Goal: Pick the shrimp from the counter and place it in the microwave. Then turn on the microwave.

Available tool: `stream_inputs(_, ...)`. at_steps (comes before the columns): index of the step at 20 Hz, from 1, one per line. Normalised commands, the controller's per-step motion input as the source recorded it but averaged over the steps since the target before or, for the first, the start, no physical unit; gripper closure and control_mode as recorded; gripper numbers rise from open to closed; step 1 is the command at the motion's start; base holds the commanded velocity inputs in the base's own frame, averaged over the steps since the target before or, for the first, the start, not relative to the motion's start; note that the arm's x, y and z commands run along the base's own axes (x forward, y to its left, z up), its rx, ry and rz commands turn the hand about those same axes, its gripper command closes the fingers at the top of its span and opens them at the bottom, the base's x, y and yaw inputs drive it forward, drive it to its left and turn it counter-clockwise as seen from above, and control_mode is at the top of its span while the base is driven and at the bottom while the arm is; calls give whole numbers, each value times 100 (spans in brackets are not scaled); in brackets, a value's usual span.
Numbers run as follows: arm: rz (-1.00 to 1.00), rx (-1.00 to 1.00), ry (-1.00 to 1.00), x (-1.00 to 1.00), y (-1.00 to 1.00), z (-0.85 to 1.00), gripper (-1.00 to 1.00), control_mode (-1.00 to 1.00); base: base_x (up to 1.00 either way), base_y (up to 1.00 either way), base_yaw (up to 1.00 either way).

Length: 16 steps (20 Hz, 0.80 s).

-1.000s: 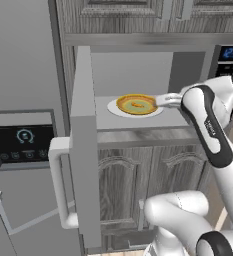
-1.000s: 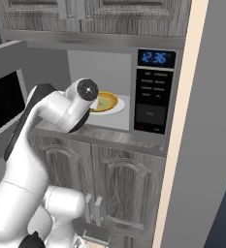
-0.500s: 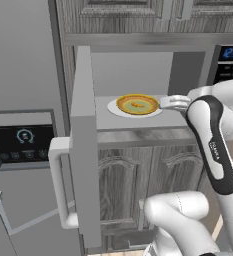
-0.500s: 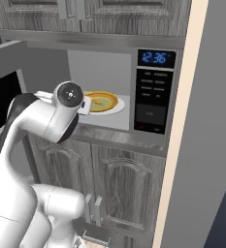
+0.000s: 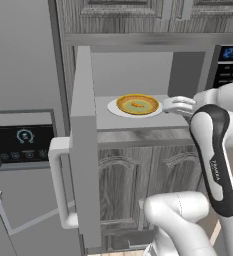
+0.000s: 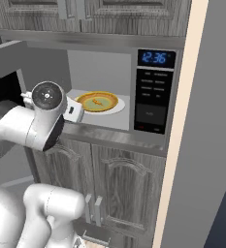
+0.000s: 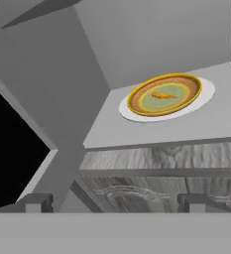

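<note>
From the left base view, the microwave (image 5: pixel 138 80) stands with its door (image 5: pixel 83 145) swung fully out to the left, which leaves the cavity free to reach into. A yellow-rimmed bowl (image 5: pixel 137 104) rests on a white plate (image 5: pixel 113 108) on the cavity floor, and the hand (image 5: pixel 174 105) sits just beside the plate's right edge, outside the bowl, holding nothing

From the right base view, the shrimp (image 6: pixel 100 101) lies as a small orange curl in the middle of the bowl (image 6: pixel 97 102), so the placing part of the task looks done. The keypad (image 6: pixel 154 100) with its blue clock (image 6: pixel 155 58) is to the right of the cavity, untouched; the open door would probably need closing before the oven can be started

From the hand view, the two fingertips (image 7: pixel 35 203) stand wide apart at the bottom with nothing between them. The bowl (image 7: pixel 164 94) with the shrimp (image 7: pixel 161 95) is ahead and well apart from the tips, and the door's black window (image 7: pixel 13 144) shows at the left
</note>
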Motion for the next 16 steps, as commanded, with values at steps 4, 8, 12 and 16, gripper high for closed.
stream_inputs(4,-16,10,15,-49,0,15,-100,-100,0,0,0)
stream_inputs(8,-12,5,0,-62,-2,9,-100,-100,0,0,0)
stream_inputs(12,-16,4,0,-60,0,7,-100,-100,0,0,0)
stream_inputs(16,-21,3,-1,-60,0,3,-100,-100,0,0,0)
